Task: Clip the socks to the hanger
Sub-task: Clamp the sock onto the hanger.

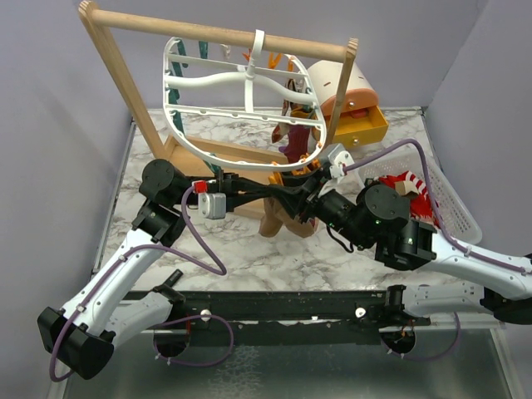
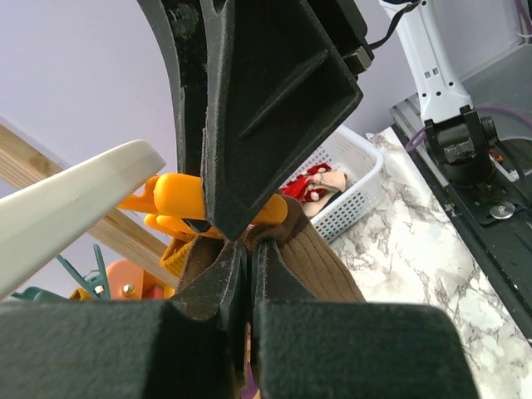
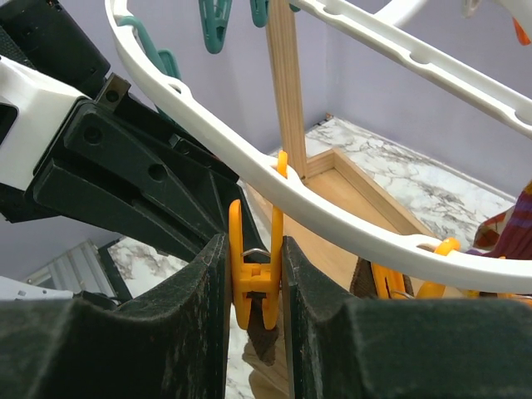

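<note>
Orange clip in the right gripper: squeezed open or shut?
Cannot tell. The right gripper pinches the orange clip by its handles, but its mouth is hidden below.

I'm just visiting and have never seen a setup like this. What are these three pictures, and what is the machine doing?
Two robot arms are mounted on a black rail along the edge of a marble table. One picture looks down from above; the other two come from cameras on each wrist. A white ring hanger with clips hangs from a wooden rack. The left hand is shut on a tan-brown sock, holding it up. The right hand squeezes an orange clip on the hanger's rim. A white basket at the right holds a red-and-white sock.
</note>
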`<state>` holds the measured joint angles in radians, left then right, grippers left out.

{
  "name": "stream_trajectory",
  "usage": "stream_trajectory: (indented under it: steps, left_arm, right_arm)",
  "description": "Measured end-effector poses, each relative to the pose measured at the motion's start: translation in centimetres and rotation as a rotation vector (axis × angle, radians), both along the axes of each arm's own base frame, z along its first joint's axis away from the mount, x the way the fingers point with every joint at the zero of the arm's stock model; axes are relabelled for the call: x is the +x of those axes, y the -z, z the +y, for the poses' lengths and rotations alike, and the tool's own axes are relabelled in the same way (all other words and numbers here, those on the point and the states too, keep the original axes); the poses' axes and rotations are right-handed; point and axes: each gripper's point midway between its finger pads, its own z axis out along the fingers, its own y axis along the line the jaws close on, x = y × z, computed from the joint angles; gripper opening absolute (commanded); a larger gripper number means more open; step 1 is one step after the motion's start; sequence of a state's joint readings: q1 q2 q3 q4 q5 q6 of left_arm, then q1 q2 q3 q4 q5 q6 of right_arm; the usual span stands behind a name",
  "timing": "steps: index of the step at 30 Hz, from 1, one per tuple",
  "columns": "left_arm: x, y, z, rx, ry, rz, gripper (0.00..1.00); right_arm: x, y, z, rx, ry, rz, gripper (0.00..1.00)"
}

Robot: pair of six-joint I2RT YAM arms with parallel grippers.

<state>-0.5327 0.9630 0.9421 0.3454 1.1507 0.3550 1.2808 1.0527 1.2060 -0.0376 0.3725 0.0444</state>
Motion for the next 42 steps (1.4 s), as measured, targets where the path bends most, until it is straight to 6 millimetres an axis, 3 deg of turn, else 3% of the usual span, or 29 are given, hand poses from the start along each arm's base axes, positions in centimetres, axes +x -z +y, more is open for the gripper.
stream_trajectory:
  steps: [13,23,42]
  left_arm:
    - [0.7,-0.9,0.1,-0.04,-0.04,-0.015,0.0]
    - [0.8,-0.7,0.1,-0.065,-0.051,0.005,0.0]
    - [0.6,0.7,0.1,-0.049,-0.036,0.051,0.0]
  right_arm:
    - [-0.2,0.1,-0.1,0.041,-0.005,0.01,0.0]
    - [0.1,0.6,-0.7,0.091,0.025,0.029,0.0]
    - [0.4,-0.3,-1.3,0.116,0.048,-0.001,0.0]
